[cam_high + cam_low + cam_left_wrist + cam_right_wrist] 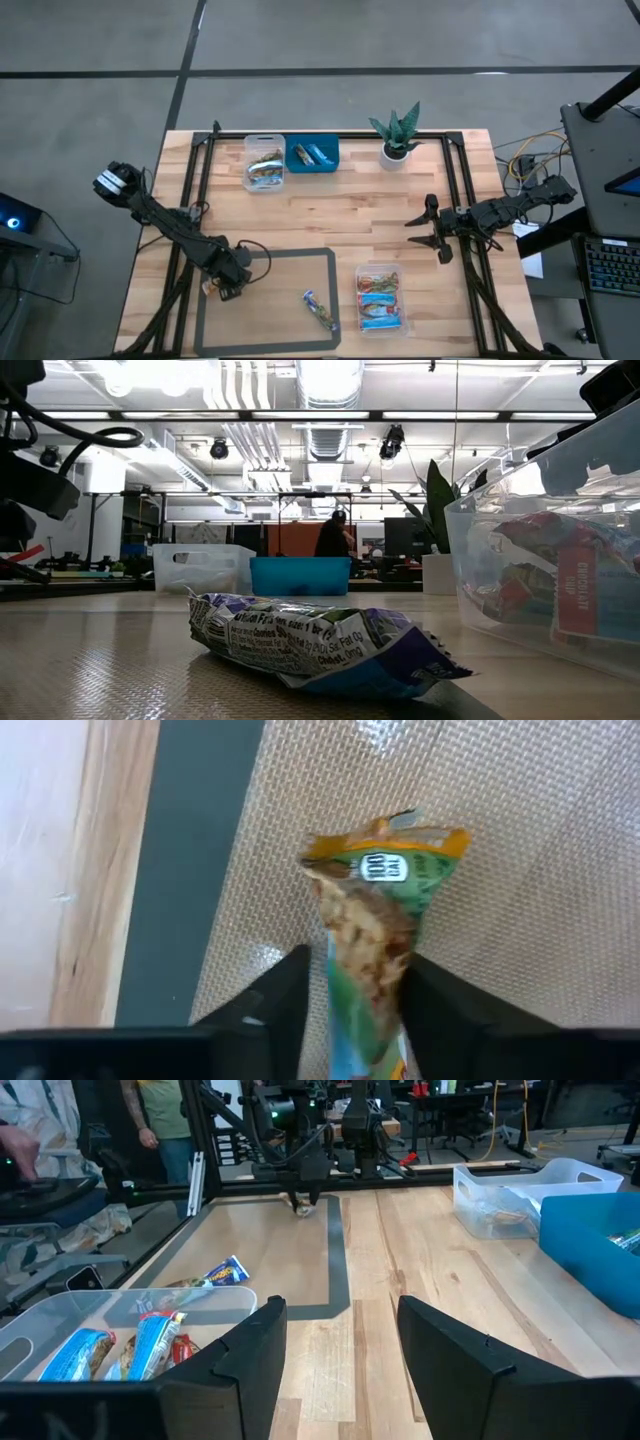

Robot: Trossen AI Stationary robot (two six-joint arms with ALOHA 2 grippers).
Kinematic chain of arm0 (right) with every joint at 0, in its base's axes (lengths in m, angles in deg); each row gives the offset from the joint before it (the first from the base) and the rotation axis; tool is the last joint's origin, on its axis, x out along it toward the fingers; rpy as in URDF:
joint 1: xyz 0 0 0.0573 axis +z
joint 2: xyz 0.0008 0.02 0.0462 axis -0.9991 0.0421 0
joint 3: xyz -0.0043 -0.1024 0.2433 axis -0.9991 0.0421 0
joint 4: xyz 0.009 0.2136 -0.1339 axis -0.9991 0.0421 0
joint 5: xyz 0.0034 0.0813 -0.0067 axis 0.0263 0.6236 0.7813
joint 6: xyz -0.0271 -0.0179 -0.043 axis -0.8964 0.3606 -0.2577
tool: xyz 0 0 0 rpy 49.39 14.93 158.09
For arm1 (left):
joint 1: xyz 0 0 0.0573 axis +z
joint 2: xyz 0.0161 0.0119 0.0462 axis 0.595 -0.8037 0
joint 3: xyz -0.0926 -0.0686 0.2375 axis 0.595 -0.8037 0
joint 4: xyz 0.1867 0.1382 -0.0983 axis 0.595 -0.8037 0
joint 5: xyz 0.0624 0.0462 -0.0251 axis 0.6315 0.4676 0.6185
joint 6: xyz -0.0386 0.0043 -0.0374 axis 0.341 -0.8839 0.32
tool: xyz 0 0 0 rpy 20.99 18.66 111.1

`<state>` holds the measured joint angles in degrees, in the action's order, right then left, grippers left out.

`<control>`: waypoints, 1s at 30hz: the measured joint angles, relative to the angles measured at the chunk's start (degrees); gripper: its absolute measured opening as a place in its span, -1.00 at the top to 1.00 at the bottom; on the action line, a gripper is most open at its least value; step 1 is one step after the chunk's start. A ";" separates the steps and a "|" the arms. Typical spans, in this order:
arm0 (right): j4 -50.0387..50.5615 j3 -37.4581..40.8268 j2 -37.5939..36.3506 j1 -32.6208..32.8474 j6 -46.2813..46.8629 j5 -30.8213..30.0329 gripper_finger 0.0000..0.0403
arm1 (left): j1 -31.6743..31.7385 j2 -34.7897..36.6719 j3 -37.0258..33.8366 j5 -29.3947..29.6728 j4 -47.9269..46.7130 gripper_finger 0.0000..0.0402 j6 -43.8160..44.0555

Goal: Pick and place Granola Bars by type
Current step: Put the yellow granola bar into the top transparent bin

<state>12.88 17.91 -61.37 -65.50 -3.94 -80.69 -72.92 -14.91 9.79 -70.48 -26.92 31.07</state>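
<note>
While the left gripper [350, 1010], low over the grey mat's [290, 258] left edge, clamps its jaws on a green granola bar [375, 935] lying lengthwise between them, the right gripper [425, 230] waits partly open near the tabletop's [350, 205] right edge.

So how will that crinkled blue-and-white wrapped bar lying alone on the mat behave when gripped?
The crinkled blue-and-white wrapped bar probably flexes: its wrapper is creased and puffy. The glossy film may slip. It lies flat, so rolling looks unlikely.
</note>
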 joint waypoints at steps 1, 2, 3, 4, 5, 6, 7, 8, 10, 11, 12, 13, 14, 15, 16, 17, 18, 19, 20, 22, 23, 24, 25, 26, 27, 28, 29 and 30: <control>0.01 0.00 0.00 0.00 0.00 0.00 0.09 | 0.00 0.00 -0.02 0.18 0.07 0.42 -0.27; 0.00 0.00 0.00 0.00 0.00 0.02 0.09 | 0.00 0.00 -0.02 0.43 0.23 0.51 -0.31; 0.00 0.00 0.00 0.00 0.00 0.01 0.09 | 0.00 0.00 -0.02 0.57 0.37 0.60 -0.46; -0.01 0.00 0.00 0.00 0.00 0.00 0.09 | -0.03 0.00 -0.02 0.66 0.46 0.68 -0.88; 0.01 0.00 0.00 0.00 0.00 0.01 0.09 | -0.04 0.00 -0.02 0.75 0.53 0.76 -1.31; -0.01 0.00 0.00 0.00 0.00 0.01 0.09 | -0.04 0.00 -0.02 0.78 0.61 0.84 -1.77; 0.01 0.00 0.00 0.00 0.00 0.00 0.09 | -0.04 0.00 -0.02 0.81 0.59 0.90 -2.12; -0.01 0.00 0.00 0.00 0.00 0.02 0.09 | -0.04 0.00 0.00 0.94 0.59 0.91 -2.34; 0.01 0.00 0.00 0.00 0.00 0.00 0.09 | 0.01 -0.02 0.28 1.67 0.25 0.92 -2.66; 0.01 0.00 0.00 0.00 0.00 0.02 0.09 | 0.21 -0.04 0.63 2.69 -0.15 0.92 -3.22; 0.01 0.00 0.00 0.00 0.00 0.01 0.09 | 0.51 -0.07 1.22 3.92 -0.80 0.93 -3.80; 0.01 0.00 0.00 0.00 0.00 0.02 0.09 | 0.96 -0.07 1.97 5.17 -1.47 0.94 -4.51; 0.00 0.00 0.00 0.00 0.00 0.00 0.09 | 1.50 -0.04 2.85 6.07 -2.36 0.94 -5.42; 0.00 0.00 0.00 0.00 0.00 0.01 0.09 | 2.14 -0.04 3.83 6.81 -3.48 0.94 -6.34; 0.00 0.00 0.00 0.00 0.00 0.01 0.09 | 2.93 -0.02 4.75 7.31 -4.64 0.94 -7.56; -0.01 0.00 0.00 0.00 0.00 0.02 0.09 | 3.79 -0.02 5.69 7.82 -5.68 0.94 -9.03; -0.01 0.00 0.00 0.00 0.00 0.02 0.09 | 4.83 -0.02 6.56 8.08 -6.10 0.94 -10.60; 0.01 0.00 0.00 -0.01 0.00 0.01 0.09 | 6.07 -0.02 7.37 8.22 -6.27 0.95 -12.12; 0.01 0.00 0.00 0.00 0.00 0.00 0.09 | 7.27 -0.02 8.24 8.62 -6.68 0.95 -13.56; -0.01 -0.01 0.00 0.00 0.00 0.00 0.09 | 9.68 -0.02 9.98 9.64 -7.98 0.95 -16.30; 0.01 0.00 0.00 0.00 0.00 0.01 0.09 | 11.03 -0.02 10.97 10.12 -8.43 0.95 -17.74; 0.00 0.00 0.00 0.00 0.00 0.01 0.09 | 12.43 -0.02 11.95 10.70 -8.60 0.95 -19.24; 0.00 0.00 0.00 0.00 0.00 0.01 0.09 | 13.94 -0.02 12.92 10.99 -8.74 0.96 -20.93; 0.01 0.00 0.00 0.00 0.00 0.02 0.09 | 15.57 -0.02 13.88 11.34 -9.02 0.96 -22.49; 0.01 0.00 0.00 0.00 0.00 0.01 0.09 | 17.22 -0.02 14.95 11.85 -9.24 0.96 -24.14; 0.01 0.00 0.00 -0.02 0.00 0.00 0.09 | 18.85 -0.04 16.07 12.21 -9.52 0.96 -25.85; -0.01 0.00 0.00 -0.02 0.00 0.02 0.09 | 20.48 -0.04 17.26 12.44 -9.92 0.96 -27.33; 0.01 0.00 0.00 -0.02 0.00 0.02 0.09 | 22.12 -0.05 18.60 12.86 -10.58 0.96 -28.87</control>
<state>12.90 17.91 -61.37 -65.52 -3.94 -80.67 -50.80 -14.96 28.38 -57.61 -37.50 2.20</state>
